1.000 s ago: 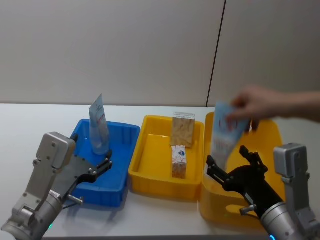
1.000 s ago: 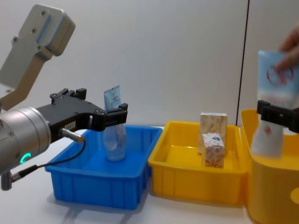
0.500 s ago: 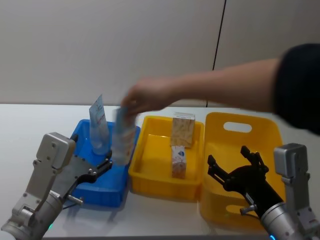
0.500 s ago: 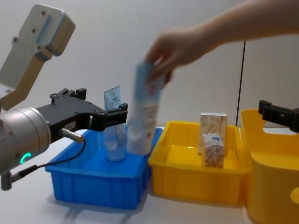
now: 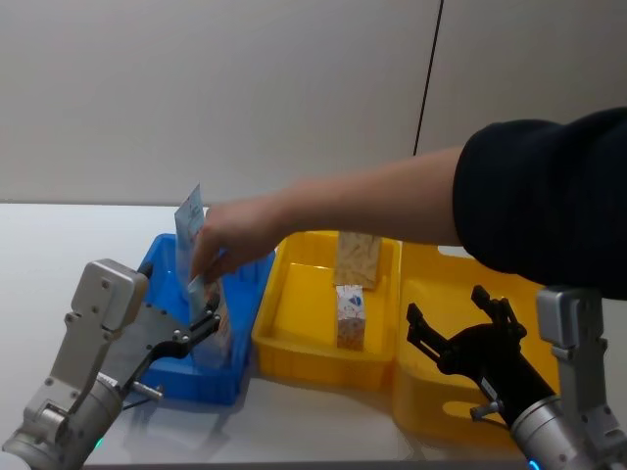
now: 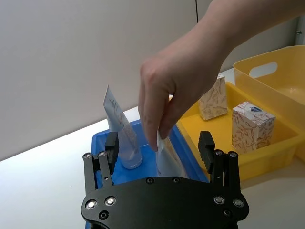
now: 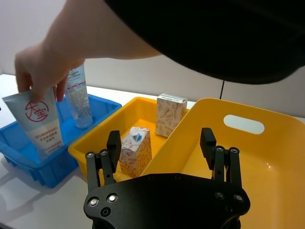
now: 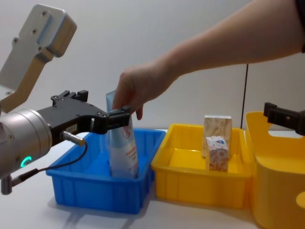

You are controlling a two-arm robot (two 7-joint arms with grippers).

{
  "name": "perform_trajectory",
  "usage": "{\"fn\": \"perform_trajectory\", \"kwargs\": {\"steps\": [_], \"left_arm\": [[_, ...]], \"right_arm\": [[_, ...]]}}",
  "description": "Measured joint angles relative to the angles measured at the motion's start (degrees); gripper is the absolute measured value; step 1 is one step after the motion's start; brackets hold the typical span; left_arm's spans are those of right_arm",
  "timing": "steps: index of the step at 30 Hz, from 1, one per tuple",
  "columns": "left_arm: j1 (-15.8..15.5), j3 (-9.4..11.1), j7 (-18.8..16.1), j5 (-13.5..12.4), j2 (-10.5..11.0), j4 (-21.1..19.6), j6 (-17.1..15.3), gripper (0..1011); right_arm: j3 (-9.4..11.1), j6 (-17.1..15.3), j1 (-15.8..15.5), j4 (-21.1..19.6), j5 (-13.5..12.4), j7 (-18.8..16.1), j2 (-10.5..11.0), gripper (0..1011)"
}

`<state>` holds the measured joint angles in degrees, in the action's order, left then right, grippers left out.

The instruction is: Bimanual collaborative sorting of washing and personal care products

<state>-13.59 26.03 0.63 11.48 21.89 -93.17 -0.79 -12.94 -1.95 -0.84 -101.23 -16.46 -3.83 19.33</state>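
Person's hand [image 8: 131, 88] has brought the flat pale-blue-and-white soft pouch [image 8: 123, 155] lower, inside the blue plastic bin [image 8: 95, 195]; left end effector [image 6: 158, 142], right end effector [image 7: 160, 138] unmoved, both spread wide.

A pale-blue pouch [image 7: 42, 126], pinched at its top by a person's hand [image 7: 45, 67], bore a red ring [image 7: 36, 111] just below that hand, with the red characters 大宝 inside. Small red print lower down was unreadable. Well away from the hand, a carton's [image 7: 135, 155] blue mark [image 7: 137, 137] was also unreadable.
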Motion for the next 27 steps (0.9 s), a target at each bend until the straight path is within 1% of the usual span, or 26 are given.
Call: {"fn": "perform_trajectory", "kwargs": {"steps": [27], "left_arm": [[0.0,0.0,0.0,0.0,0.0,0.0,0.0,1001]], "right_arm": [[0.0,0.0,0.0,0.0,0.0,0.0,0.0,1004]]}}
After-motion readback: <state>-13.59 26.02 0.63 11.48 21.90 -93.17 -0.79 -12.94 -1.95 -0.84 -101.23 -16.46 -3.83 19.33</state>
